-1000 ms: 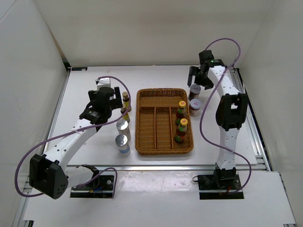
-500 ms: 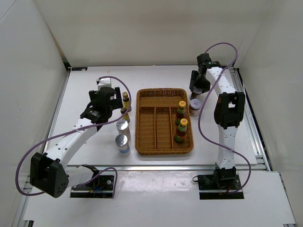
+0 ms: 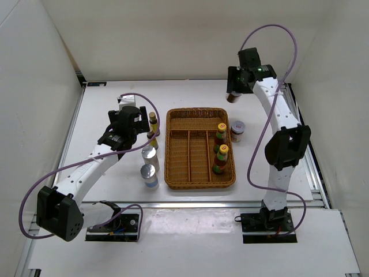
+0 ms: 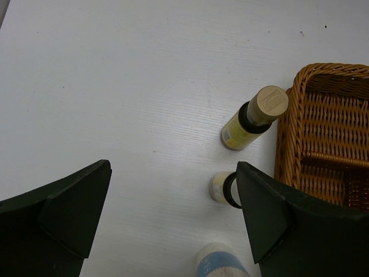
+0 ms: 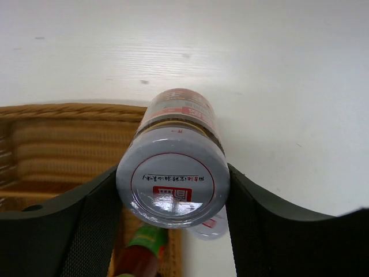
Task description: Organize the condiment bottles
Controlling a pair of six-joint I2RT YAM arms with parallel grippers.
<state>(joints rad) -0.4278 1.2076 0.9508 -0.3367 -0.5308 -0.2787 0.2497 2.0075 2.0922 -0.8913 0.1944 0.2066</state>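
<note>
My right gripper [image 3: 233, 92] is shut on a purple-lidded jar [image 3: 233, 96] and holds it in the air behind the tray's back right corner. In the right wrist view that jar [image 5: 173, 173] fills the gap between the fingers of my right gripper [image 5: 172, 193]. A second jar [image 3: 237, 130] stands on the table right of the tray. Two red sauce bottles [image 3: 221, 135] [image 3: 219, 158] stand in the tray's right compartment. My left gripper [image 4: 173, 173] hangs open above the table, with two small dark bottles [image 4: 253, 118] [image 4: 222, 186] to its right and a white cylinder [image 4: 222, 261] below.
The brown wicker tray [image 3: 179, 161] sits mid-table, its left and middle compartments bare. Two silver-topped cylinders [image 3: 150, 157] [image 3: 149, 175] stand in a row with the dark bottles [image 3: 153, 122] just off the tray's left rim. White walls enclose the table on three sides.
My right gripper closed on the back jar, lifted it off the table and carried it up and toward the back wall. The left arm has not moved.
</note>
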